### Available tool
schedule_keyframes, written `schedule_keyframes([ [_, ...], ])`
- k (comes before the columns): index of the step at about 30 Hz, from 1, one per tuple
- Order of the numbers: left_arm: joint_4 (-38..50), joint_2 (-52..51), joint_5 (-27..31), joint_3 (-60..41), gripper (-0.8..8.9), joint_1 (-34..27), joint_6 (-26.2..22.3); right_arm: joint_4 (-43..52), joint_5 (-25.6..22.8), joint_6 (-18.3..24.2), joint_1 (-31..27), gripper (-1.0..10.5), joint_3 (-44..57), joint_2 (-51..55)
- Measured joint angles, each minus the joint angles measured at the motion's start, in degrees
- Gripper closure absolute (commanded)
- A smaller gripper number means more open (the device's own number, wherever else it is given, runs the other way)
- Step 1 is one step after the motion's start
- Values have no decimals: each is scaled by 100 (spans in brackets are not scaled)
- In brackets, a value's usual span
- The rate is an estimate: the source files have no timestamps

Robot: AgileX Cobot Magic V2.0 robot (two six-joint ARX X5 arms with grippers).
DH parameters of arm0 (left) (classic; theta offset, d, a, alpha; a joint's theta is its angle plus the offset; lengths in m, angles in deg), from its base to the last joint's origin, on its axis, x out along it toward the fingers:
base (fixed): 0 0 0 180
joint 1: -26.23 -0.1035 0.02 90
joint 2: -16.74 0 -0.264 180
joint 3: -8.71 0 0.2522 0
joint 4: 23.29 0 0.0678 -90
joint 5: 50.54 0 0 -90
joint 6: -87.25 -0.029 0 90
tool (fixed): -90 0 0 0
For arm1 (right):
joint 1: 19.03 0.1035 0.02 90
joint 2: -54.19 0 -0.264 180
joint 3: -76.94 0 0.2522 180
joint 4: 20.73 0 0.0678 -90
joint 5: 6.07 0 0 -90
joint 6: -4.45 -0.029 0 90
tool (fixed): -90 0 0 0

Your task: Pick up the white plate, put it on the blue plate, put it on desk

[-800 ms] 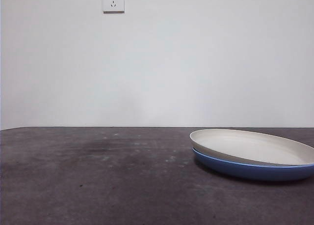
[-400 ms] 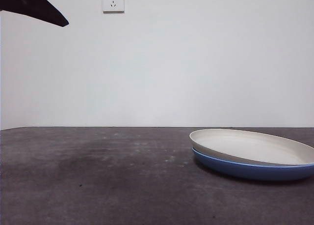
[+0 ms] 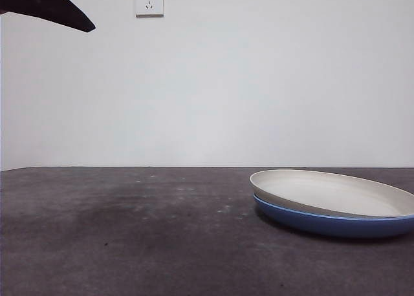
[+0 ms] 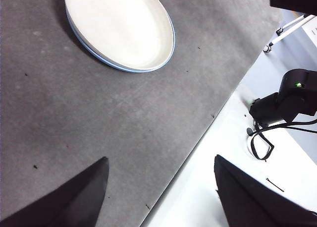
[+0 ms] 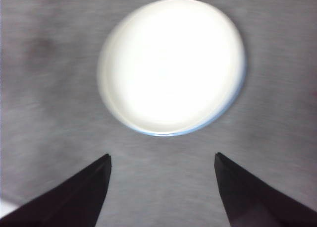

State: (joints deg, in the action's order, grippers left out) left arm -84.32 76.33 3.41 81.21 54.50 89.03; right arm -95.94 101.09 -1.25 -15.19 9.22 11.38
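The white plate [image 3: 330, 191] lies nested in the blue plate [image 3: 323, 223] at the right of the desk [image 3: 129, 231]. In the left wrist view the white plate [image 4: 119, 26] is far off, with the blue plate's rim [image 4: 124, 68] showing under it. My left gripper [image 4: 160, 157] hangs open and empty over the desk edge. My right gripper [image 5: 162, 154] is open high above the white plate [image 5: 171, 66], and only a thin rim of the blue plate [image 5: 163, 133] shows. A black arm tip [image 3: 58, 11] shows at the top left of the front view; it belongs to my left arm.
A wall socket [image 3: 149, 0] sits high on the white wall behind. In the left wrist view the desk edge [image 4: 198, 138] runs diagonally, with a white surface, a black arm base [image 4: 292, 95] and a looped cable [image 4: 260, 145] beyond it.
A black arm tip has come into the front view's top left corner and edged slightly right. The stacked plates have not moved.
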Motion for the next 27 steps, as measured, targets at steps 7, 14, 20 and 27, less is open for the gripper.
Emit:
schedule_keyframes([
  [7,0,0,2,0,471,0,-2,365,-354,-103,-7,612,0,-719],
  [14,-2,0,2,0,471,0,0,1182,-358,-44,-15,612,-2,-1836],
  [20,-2,0,2,0,471,0,-2,1414,-369,153,-125,612,-2,-2903],
  [27,-2,0,2,0,471,0,-2,1969,-297,249,-232,625,-2,-3705],
])
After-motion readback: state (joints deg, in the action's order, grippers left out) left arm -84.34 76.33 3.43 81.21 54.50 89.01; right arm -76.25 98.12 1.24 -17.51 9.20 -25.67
